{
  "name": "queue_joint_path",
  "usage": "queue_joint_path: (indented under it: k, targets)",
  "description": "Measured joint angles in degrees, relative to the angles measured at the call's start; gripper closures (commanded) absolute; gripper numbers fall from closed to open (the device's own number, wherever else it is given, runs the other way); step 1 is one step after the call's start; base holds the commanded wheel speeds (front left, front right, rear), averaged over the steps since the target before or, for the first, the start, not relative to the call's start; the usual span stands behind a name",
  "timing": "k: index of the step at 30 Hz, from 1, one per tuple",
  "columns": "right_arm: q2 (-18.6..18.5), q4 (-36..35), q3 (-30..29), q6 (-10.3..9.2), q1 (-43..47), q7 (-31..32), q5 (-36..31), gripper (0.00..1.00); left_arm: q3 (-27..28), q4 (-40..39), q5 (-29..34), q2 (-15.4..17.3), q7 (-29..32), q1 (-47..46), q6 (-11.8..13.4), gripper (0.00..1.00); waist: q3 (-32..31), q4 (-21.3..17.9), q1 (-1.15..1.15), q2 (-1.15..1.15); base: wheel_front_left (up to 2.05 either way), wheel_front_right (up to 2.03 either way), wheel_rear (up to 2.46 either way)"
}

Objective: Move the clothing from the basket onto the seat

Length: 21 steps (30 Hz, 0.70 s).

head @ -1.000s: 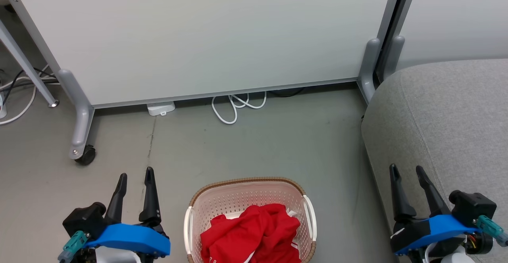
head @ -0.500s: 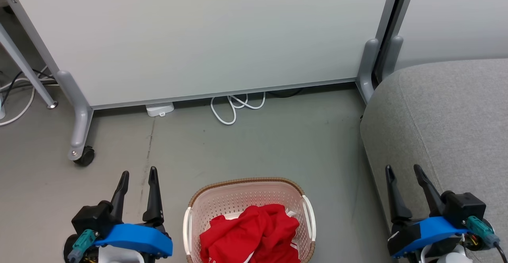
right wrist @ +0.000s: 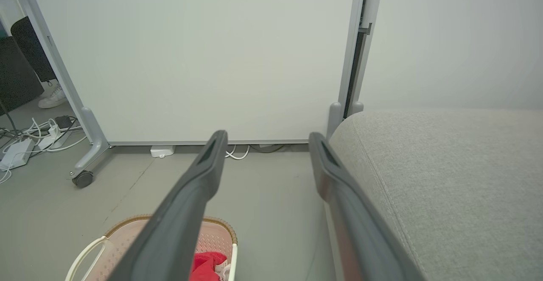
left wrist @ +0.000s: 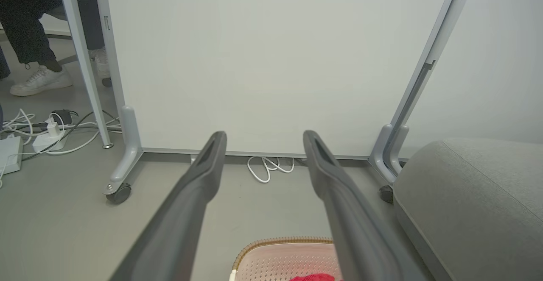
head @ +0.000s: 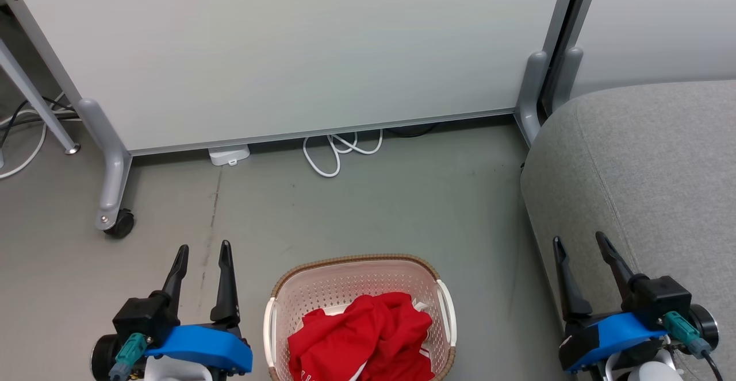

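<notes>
- Two pincers are mine, and both stand wide with nothing between the fingers. My left gripper (head: 204,246) is at the lower left of the head view, over the grey floor (head: 368,208). My right gripper (head: 578,237) is at the lower right.
- The clothing (head: 359,335) is bright red with a little white trim. It lies crumpled inside the basket (head: 351,258), and neither pincer touches it.
- The basket is cream plastic with many small holes, a brown rim and white handles. It stands on the floor between my two grippers.
- The seat (head: 650,157) is a big grey fabric cushion with a seam line, on my right side and near the basket. My right gripper is at its rounded left edge. I cannot tell if it touches the fabric.
- Behind the basket stands a large white panel (head: 287,47) on grey legs, one with a black caster wheel (head: 122,224).
- A white cable (head: 333,154) loops on the floor under the panel's lower edge.
- In the left wrist view, a person's white shoe (left wrist: 40,81) and dark trouser legs show past the panel, near more cables.
</notes>
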Motion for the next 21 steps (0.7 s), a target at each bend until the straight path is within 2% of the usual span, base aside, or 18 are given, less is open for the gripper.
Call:
queue_joint_path:
  k: [10,21]
  targets:
    - [0.0,0.0,0.2,0.03,-0.1,-1.0,-3.6,0.0,-0.5,-0.1,2.7,0.0,-1.0,-0.1,0.3,0.0,0.3,-0.1,0.0,0.0,0.0,0.0,0.0]
    - [0.0,0.0,0.2,0.03,-0.1,-1.1,-3.4,0.0,-0.5,0.0,2.2,0.0,-1.0,-0.2,0.3,0.0,0.6,-0.1,0.0,0.0,0.0,0.0,0.0]
